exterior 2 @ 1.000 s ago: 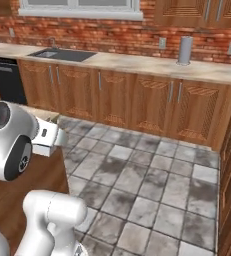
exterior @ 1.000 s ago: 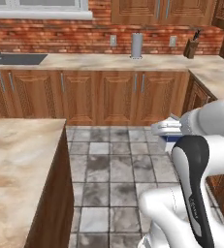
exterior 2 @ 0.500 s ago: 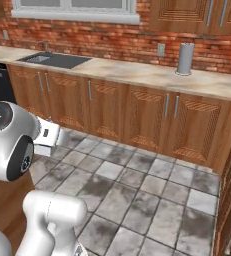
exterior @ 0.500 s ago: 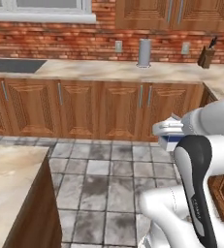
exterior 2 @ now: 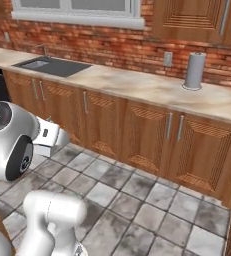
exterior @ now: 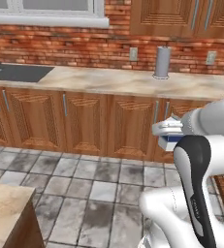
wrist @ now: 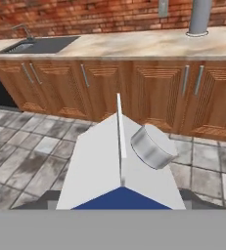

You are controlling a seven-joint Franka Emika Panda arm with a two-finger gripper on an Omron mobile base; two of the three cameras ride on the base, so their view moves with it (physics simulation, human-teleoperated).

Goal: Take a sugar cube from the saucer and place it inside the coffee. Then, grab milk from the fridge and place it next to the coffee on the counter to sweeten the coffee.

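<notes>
Jaws are clamping the milk at the gripper, carried above the floor. Facing it is the counter, far side. Keep the carton upright while approaching; release only beside the coffee.

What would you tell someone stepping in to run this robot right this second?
Hand: closed on the milk carton, held up in front of the robot over the tiled floor.
Counter: runs ahead under the brick wall, with a sink at its left and a grey cylinder at its right.
Done: milk picked up.
Left: carry it to the coffee cup and set it down beside it. Whether the sugar went in cannot be told from here.
</notes>
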